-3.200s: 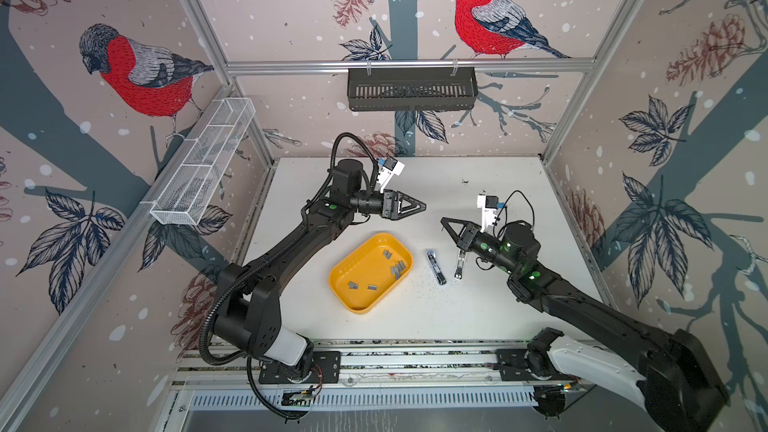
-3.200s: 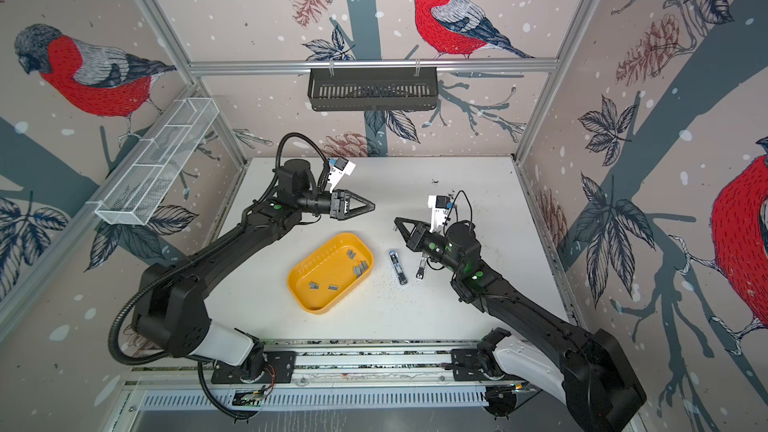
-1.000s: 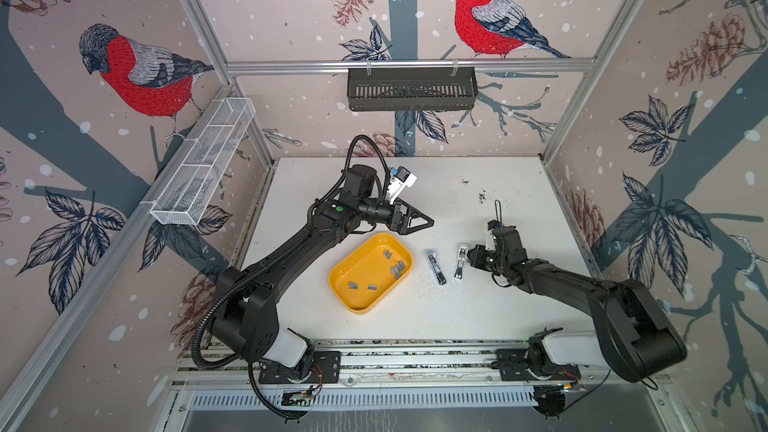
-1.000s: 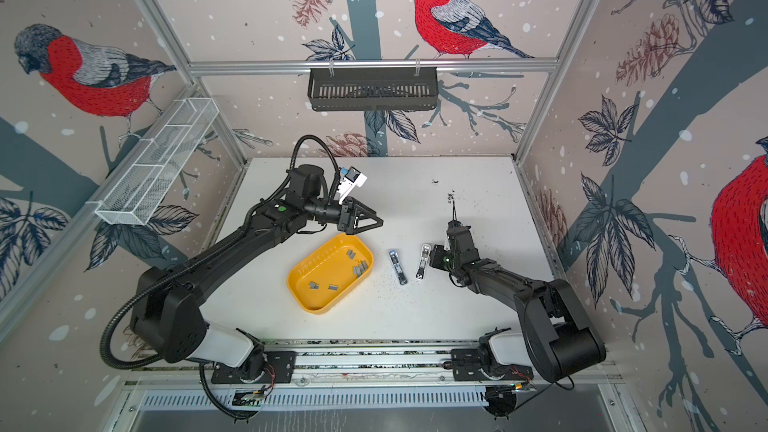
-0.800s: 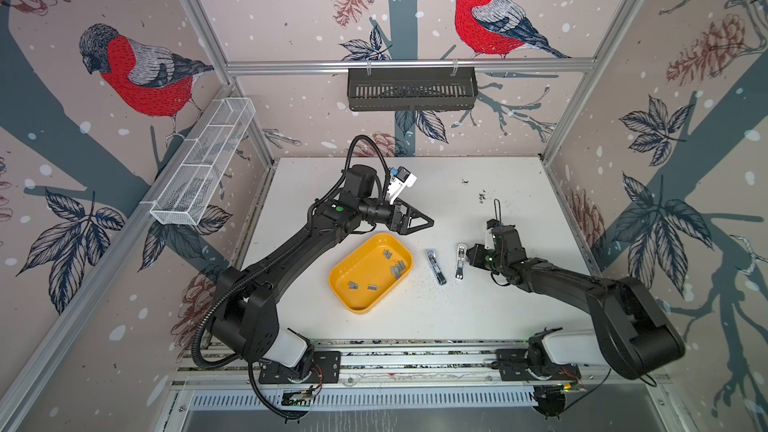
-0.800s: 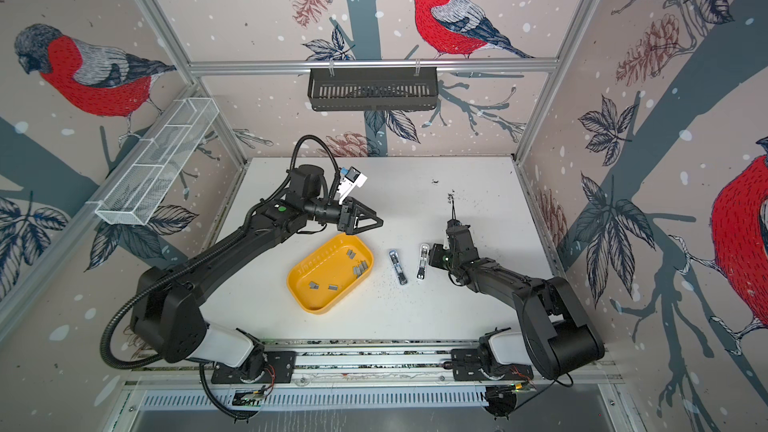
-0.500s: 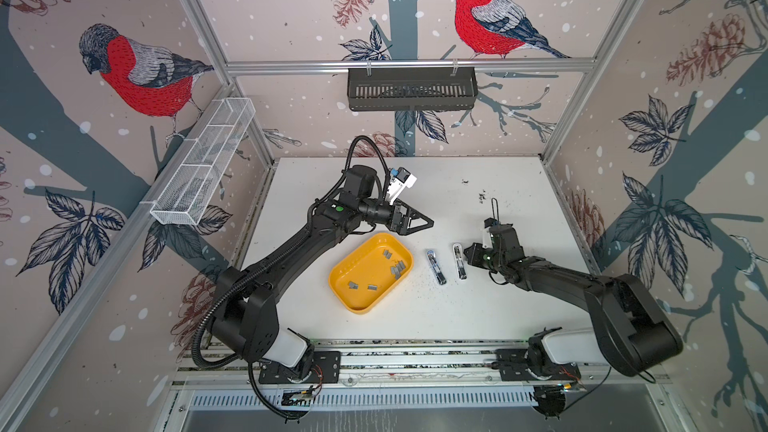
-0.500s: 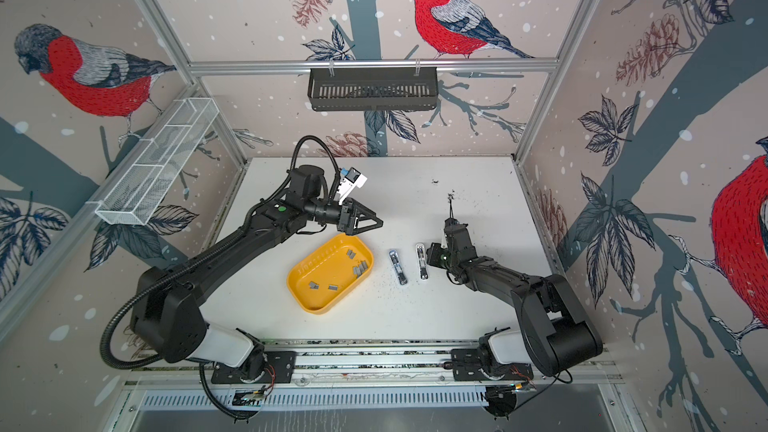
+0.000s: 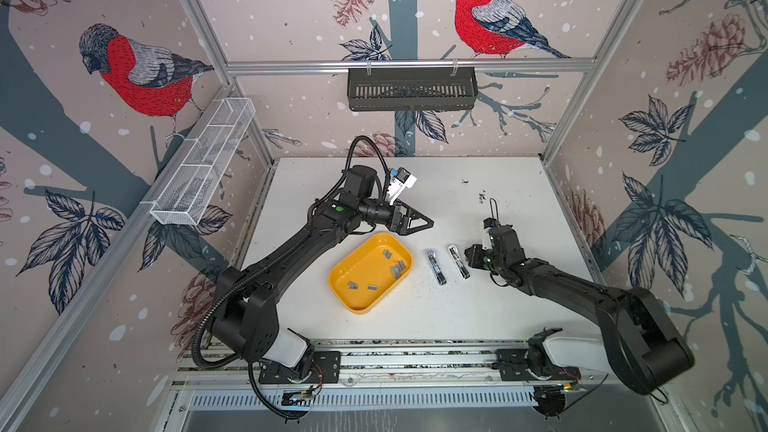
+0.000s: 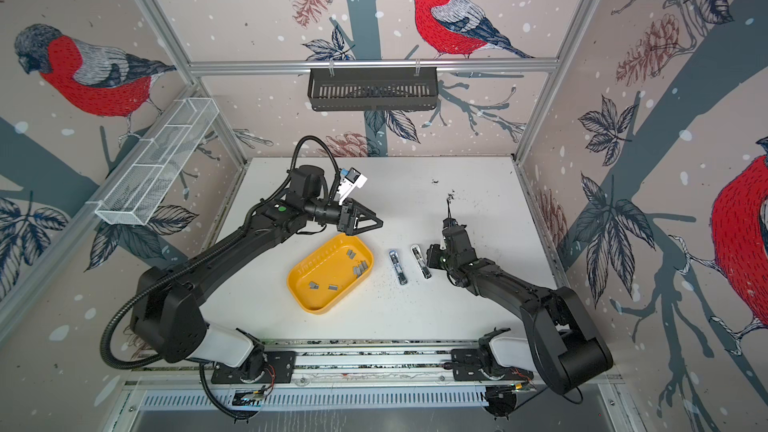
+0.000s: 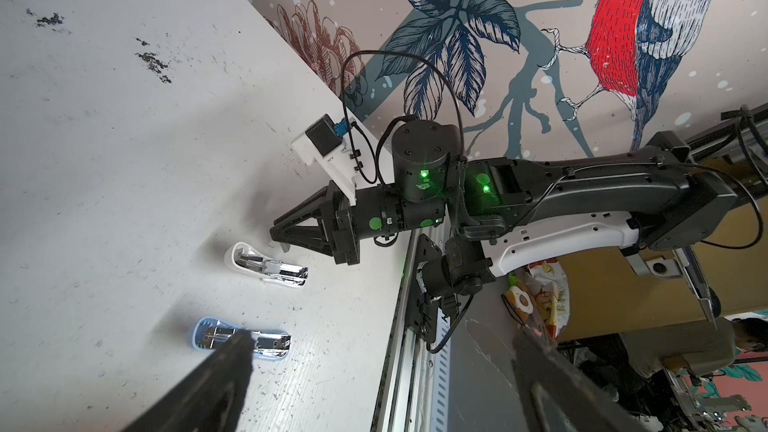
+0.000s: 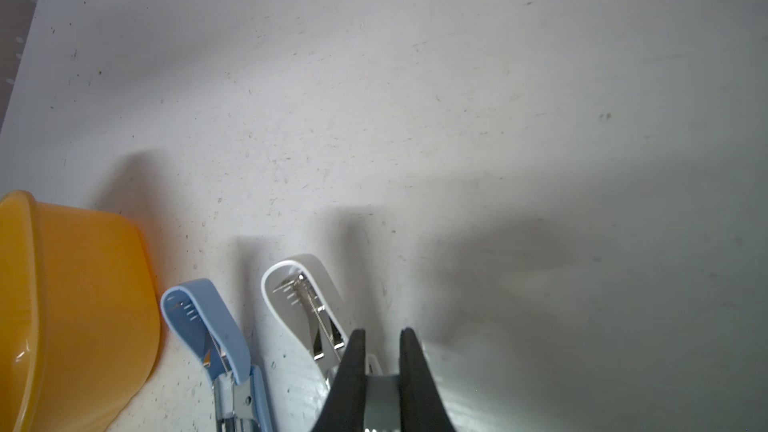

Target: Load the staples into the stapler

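Two staplers lie hinged open side by side on the white table in both top views: a blue stapler (image 9: 435, 266) and a white stapler (image 9: 458, 261). Several grey staples (image 9: 398, 268) lie loose in the yellow tray (image 9: 336, 284). My right gripper (image 9: 467, 252) sits low on the table, shut on a grey staple. In the right wrist view its fingertips (image 12: 382, 332) are right beside the white stapler (image 12: 291, 297), with the blue stapler (image 12: 199, 313) beyond. My left gripper (image 9: 428, 224) hovers open above the tray's far corner and holds nothing.
A black slotted basket (image 9: 411, 89) hangs on the back wall and a white wire basket (image 9: 203, 168) on the left wall. Dark specks (image 9: 482, 195) dot the table at the far right. The metal rail (image 9: 415, 359) runs along the front edge.
My right gripper has shut, dropped to the table and nudged the white stapler until it lies parallel to the blue one. The left gripper has shifted slightly right, towards the tray.
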You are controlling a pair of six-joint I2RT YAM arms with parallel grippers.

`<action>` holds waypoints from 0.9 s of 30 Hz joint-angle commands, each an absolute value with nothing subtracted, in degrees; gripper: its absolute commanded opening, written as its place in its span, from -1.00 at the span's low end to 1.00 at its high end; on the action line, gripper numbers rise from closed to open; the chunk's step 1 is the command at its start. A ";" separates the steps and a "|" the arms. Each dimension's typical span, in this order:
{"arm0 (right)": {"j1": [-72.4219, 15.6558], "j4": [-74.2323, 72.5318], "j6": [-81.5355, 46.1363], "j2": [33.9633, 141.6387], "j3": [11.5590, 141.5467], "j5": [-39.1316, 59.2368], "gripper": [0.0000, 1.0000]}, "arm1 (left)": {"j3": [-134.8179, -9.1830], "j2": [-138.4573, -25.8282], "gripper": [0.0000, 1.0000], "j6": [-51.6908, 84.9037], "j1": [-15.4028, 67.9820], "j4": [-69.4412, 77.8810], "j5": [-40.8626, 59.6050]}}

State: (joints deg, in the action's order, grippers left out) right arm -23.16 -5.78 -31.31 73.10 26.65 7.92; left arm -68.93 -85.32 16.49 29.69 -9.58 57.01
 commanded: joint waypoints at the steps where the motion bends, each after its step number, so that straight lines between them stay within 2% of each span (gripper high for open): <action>1: -24.27 -1.93 -29.37 72.07 26.30 5.18 -0.78 | -69.19 -85.25 0.94 15.40 29.83 -8.79 57.72; 12: -31.57 4.74 -26.87 68.49 27.48 -3.17 -0.78 | -69.12 -85.08 0.93 15.29 30.06 -8.87 57.60; 27: -33.74 6.60 -25.91 70.66 29.36 -3.85 -0.78 | -69.19 -84.81 0.93 14.89 30.26 -9.27 57.60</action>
State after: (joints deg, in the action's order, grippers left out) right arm -33.45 6.00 -26.61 70.28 28.95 -2.70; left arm -68.93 -85.19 16.12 30.22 -9.65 56.99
